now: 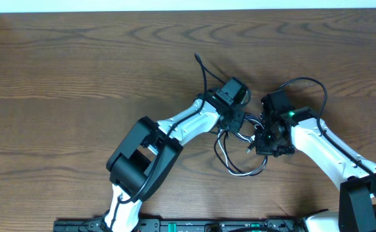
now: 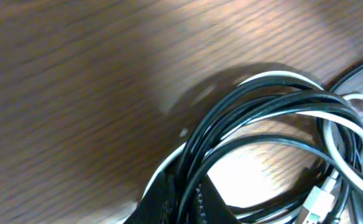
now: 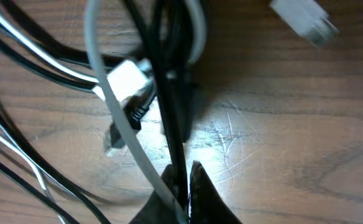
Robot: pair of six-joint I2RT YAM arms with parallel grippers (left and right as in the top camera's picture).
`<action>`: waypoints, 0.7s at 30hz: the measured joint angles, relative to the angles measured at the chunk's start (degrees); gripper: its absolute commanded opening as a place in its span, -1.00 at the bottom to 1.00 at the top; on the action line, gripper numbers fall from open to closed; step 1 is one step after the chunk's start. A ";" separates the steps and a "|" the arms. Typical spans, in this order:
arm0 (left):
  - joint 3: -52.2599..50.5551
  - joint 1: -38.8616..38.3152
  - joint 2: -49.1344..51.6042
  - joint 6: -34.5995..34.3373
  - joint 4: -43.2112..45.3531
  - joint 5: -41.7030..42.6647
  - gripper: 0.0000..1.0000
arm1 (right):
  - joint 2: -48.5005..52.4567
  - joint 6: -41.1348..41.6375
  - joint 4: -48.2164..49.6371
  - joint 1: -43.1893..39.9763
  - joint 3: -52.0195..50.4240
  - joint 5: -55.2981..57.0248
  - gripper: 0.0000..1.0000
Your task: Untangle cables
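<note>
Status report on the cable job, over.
Left gripper and right gripper: jaws shut on black cable. White cable looped through it, tangled. Nothing else in the way.

Glossy black cables (image 2: 281,102), shiny wooden table (image 1: 78,64)

The left arm (image 1: 175,125) is stretched from the near edge toward the right, the right arm (image 1: 323,145) from the near right toward the left. The left gripper (image 1: 238,121) and right gripper (image 1: 262,138) are pressed shut, set close together.
</note>
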 measured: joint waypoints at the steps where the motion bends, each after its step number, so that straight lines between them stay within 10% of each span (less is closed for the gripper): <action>1: 0.00 0.44 -0.15 0.02 -0.63 0.02 -0.85 | 0.00 0.35 -0.59 0.00 0.00 0.92 -0.98; 21: -0.02 9.77 -5.29 3.32 -13.55 7.26 -0.81 | -0.11 6.32 -5.29 -12.09 1.57 3.15 -0.98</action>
